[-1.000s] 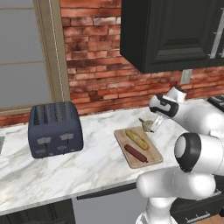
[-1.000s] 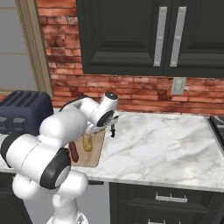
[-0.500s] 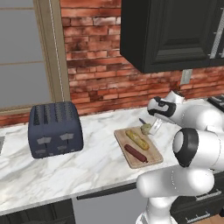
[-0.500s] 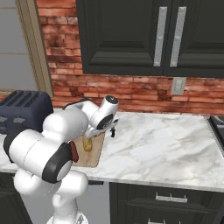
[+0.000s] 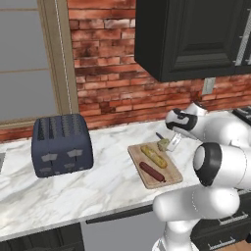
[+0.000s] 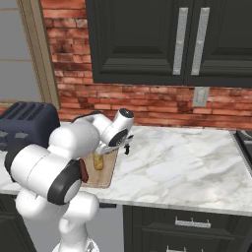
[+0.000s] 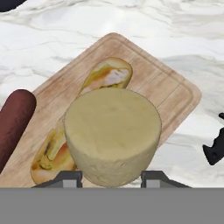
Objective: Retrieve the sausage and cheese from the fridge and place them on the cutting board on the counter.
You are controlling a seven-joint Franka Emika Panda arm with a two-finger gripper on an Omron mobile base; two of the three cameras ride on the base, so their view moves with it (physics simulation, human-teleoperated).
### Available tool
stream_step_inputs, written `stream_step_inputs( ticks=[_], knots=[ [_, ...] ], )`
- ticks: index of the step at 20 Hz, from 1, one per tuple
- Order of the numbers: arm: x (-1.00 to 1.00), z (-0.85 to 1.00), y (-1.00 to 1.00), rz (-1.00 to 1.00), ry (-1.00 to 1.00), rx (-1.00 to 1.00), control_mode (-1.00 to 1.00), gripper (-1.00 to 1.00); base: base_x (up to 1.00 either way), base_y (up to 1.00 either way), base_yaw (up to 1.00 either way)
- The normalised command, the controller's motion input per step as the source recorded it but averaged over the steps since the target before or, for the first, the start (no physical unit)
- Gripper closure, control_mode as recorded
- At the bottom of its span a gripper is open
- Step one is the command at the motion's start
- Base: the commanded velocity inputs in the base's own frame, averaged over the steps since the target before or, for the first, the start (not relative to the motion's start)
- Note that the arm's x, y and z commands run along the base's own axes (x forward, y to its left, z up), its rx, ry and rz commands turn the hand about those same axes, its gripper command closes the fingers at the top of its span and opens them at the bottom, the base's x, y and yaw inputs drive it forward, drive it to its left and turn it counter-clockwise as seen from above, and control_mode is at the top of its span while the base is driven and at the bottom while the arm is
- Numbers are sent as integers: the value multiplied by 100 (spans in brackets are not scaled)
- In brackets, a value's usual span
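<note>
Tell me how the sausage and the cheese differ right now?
The sausage is a dark red-brown rod; the cheese is a pale yellow round puck. The sausage lies flat on the board; the cheese sits between the gripper fingers above it.

Round pale cheese above cutting board; sausage on it.

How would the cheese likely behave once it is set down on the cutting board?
The cheese is a short, wide puck, so set flat it would probably sit stable. On its curved side it might roll toward the bread stick on the cutting board. Its matte, rough surface suggests decent grip, not slipperiness.
</note>
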Motion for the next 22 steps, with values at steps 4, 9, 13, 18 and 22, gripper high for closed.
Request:
stream_step_inputs(
  ticks=[4,9,13,18,22],
  knots=[
    [38,-5,5,0,-2,0,-100,100,0,0,0],
    [38,-12,7,0,-8,0,-100,100,0,0,0],
    [11,-14,3,0,-10,0,-100,100,0,0,0],
    [-14,-31,4,0,-11,0,-100,100,0,0,0],
    [-1,-1,0,0,-4,0,-100,100,0,0,0]
  ],
)
